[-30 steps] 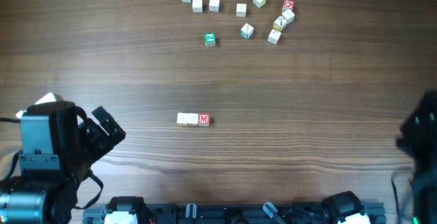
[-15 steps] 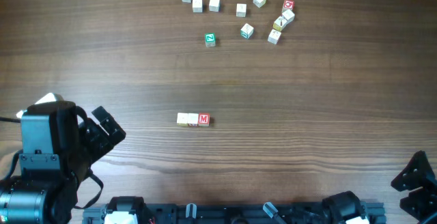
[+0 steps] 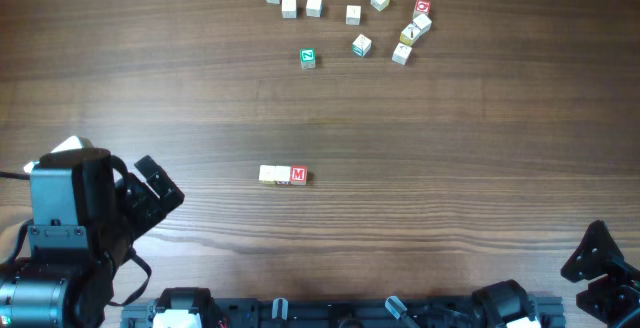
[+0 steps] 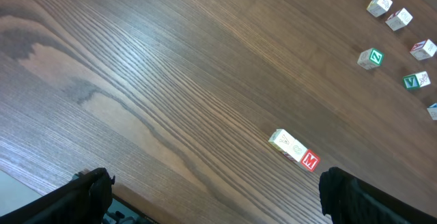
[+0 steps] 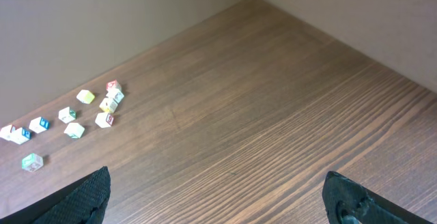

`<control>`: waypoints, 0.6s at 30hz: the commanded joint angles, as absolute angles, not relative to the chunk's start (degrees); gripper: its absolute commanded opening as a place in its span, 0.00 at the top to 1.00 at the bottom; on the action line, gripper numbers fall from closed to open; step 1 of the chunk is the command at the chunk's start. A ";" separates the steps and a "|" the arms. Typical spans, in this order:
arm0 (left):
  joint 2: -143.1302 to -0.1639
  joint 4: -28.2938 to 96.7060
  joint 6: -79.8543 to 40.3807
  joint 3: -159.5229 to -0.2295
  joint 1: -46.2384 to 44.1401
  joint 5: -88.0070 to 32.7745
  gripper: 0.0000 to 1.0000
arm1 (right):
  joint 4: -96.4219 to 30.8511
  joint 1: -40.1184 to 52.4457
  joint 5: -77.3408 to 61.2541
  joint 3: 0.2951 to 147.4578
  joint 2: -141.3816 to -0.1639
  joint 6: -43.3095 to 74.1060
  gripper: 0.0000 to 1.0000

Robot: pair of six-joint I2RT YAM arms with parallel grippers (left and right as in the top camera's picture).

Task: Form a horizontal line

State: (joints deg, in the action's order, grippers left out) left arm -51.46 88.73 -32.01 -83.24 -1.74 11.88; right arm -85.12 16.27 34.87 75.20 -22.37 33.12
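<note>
- left gripper (image 4: 217,190), at the near edge on the left: fingers spread as wide as they go, nothing between them, holding nothing.
- right gripper (image 5: 218,198), at the near right corner: fingers also wide apart over bare wood, empty.
- the horizontal line (image 3: 283,175), mid-table (image 3: 470,158) and well apart from both grippers: three cubes touching side by side, two cream faces, then a red face with a white "m" at the right end.
- green-faced cube (image 3: 308,58), farther back, standing alone.
- loose white cubes (image 3: 353,14), scattered near the far edge, with a red-faced cube (image 3: 422,7) among them.
</note>
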 commanded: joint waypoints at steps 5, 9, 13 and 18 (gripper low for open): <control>-51.37 88.66 -31.94 -83.42 -1.37 11.38 0.00 | -85.17 16.10 34.20 75.29 -21.91 33.17 0.00; -51.37 88.66 -31.94 -83.42 -1.37 11.38 0.00 | -85.12 14.33 34.22 75.29 -21.52 33.17 0.01; -51.37 88.66 -31.94 -83.42 -1.37 11.38 0.00 | -84.09 9.56 33.74 75.26 -19.27 37.01 0.01; -51.37 88.66 -31.94 -83.42 -1.37 11.38 0.00 | -78.00 4.45 32.95 71.16 -12.97 41.78 0.00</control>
